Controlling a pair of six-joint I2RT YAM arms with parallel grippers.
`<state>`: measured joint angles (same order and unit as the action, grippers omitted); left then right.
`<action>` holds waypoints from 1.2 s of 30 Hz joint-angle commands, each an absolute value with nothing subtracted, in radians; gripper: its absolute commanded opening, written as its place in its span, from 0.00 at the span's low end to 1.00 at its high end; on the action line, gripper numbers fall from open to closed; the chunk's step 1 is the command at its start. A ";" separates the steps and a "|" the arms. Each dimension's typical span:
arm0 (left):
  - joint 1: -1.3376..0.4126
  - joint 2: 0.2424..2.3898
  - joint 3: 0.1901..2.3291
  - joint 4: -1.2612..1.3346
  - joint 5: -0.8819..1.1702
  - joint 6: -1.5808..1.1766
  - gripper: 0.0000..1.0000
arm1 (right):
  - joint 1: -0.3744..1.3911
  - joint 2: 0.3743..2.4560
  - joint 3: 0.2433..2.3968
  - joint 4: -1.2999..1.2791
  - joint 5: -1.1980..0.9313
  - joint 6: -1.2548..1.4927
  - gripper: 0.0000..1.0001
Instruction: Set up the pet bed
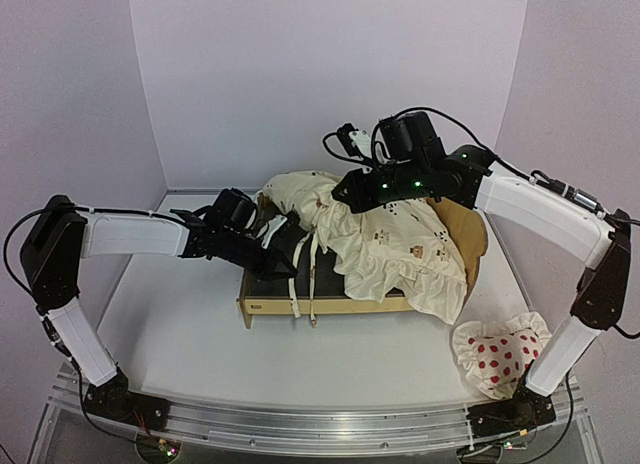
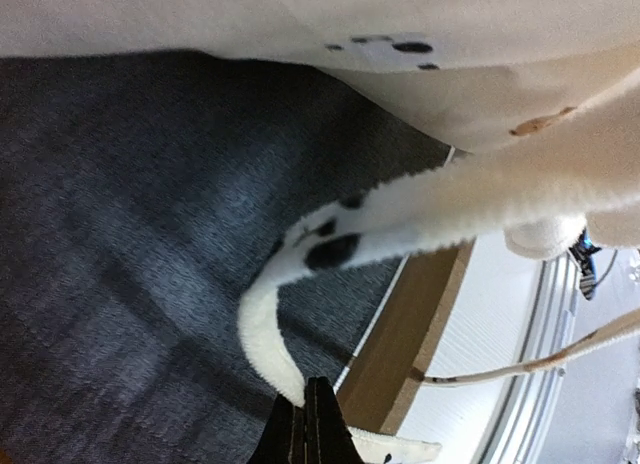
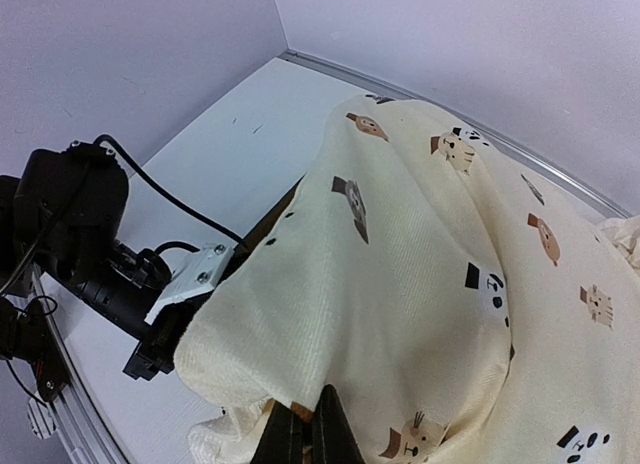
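Overhead view of a white bench (image 1: 180, 334) with two robot arms bolted at its 6 o'clock edge. Nearest, at about 4 o'clock beside the right arm's base, a white ruffled pillow with red dots (image 1: 500, 352) lies well apart from everything else.

At the centre sits the small light plywood pet bed frame (image 1: 265, 306). Its long axis runs from 9 o'clock to 3 o'clock, with the low front rail facing the arms and the tall headboard (image 1: 470, 234) at the 3 o'clock end. Two white fabric ties (image 1: 294, 289) hang over the front rail. The dark grey felt base (image 2: 120, 244) shows bare at the 9 o'clock end. The left arm's fingers (image 2: 305, 424) are low over that felt, pressed together and pinching one white fabric tie.

A cream ruffled fabric cover printed with small animals (image 1: 400, 249) is heaped over the bed from its middle to the headboard. Farther back, the right arm's fingers (image 3: 306, 436) are above the bed's middle. They are pressed together on a raised fold of the cover, so the cloth tents up off the frame.

The bed lies directly below both sets of fingers, and the left set is lower and nearer the frame. The coming move probably turns on drawing the cover along the long axis toward 9 o'clock, over the bare felt
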<state>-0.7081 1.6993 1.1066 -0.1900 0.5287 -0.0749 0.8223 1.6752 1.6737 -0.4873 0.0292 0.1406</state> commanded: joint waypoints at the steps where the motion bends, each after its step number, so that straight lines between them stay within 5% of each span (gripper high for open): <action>1: -0.738 1.583 1.113 -0.084 0.334 -0.036 0.00 | 0.816 1.628 1.715 -0.456 0.028 0.147 0.00; 36: -0.815 1.499 0.998 -0.102 0.208 -0.075 0.00 | 0.817 1.623 1.661 -0.452 0.008 0.183 0.00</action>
<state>-0.8060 1.5208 1.0189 -0.1134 0.2308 -0.0568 0.8223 1.6752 1.6686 -0.4864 0.0213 0.1612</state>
